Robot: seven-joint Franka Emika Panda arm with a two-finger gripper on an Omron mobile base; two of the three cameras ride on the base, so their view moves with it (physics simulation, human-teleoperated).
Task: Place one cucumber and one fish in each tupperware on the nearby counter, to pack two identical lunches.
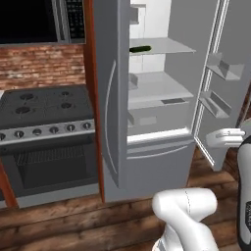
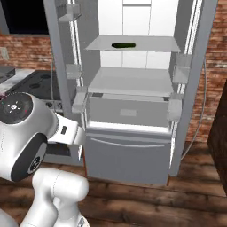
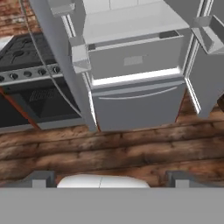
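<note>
cucumber (image 2: 123,45) lies on the upper fridge shelf (image 2: 150,44); my gripper (image 3: 109,177) is spread empty, so i'd approach level, straddling it crosswise.

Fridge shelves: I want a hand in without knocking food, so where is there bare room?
Upper shelf: bare right of the cucumber. Lower shelf: bare wall to wall, above the drawer. Tightest near the cucumber and the door bins.

I'm in a home kitchen — open fridge (image 2: 128,88), gas stove (image 1: 44,105) with oven (image 1: 51,164), brick wall (image 1: 41,66), wooden floor (image 3: 122,151).
</note>
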